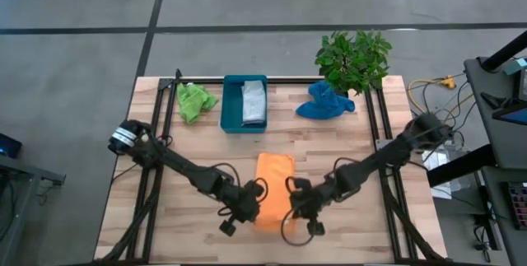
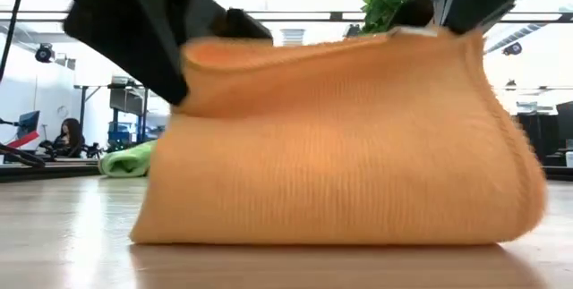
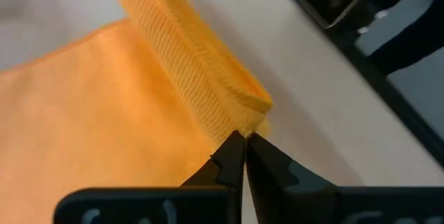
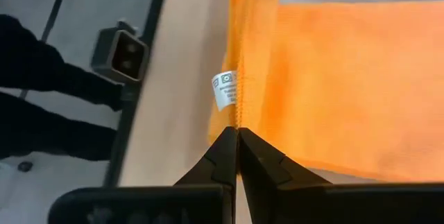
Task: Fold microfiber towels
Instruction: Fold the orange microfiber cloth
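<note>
**Inspector:** Presently, the orange microfiber towel lies near the front middle of the counter, its near edge lifted off the wood. State the grip.

**Assistant:** The left gripper has its fingers pinched fully together on one near corner of the orange towel. The right gripper is likewise closed tight on the other near corner, at the hemmed edge just beside the white care label. The low view shows the raised edge curling over the cloth beneath it.

**Inspector:** Which step, in your judgement?

**Assistant:** A fold under way: the near edge is up and partly over, but not laid down. The next move calls for both grippers to travel together toward the far edge, keep the raised hem level and taut, lower it in line with the far hem, then release.

**Inspector:** Edges and room?

**Assistant:** The far edge lies flat with bare wood beyond it. The teal tray, with a folded grey towel in it, sits well apart at the back. The lime green towel lies left of the tray, the blue towel right of it beside the potted plant. The front counter edge is close behind the grippers.
</note>
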Motion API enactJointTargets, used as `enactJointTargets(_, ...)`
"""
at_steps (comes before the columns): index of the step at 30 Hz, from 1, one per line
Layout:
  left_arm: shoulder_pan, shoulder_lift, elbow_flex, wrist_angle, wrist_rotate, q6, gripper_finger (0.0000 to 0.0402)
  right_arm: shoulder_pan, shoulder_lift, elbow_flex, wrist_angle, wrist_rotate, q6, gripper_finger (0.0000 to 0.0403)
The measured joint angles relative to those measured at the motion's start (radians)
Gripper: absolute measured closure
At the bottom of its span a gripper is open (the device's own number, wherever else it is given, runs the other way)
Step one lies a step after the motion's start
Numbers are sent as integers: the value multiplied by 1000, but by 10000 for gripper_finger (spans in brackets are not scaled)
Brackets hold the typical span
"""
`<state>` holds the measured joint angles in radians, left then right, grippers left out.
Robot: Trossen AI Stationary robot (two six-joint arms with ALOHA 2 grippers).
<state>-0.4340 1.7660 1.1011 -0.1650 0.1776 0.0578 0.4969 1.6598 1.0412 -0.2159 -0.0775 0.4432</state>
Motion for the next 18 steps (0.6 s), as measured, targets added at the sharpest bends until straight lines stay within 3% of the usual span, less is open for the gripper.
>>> enactJointTargets(8, 97, -88, -85, 25, 1, 0, 401, -108, -101, -111, 25, -1, -60, 395)
enactJointTargets(18, 245, -185, -187, 26, -22, 1, 401, -244, -96, -151, 17, -9, -156, 394)
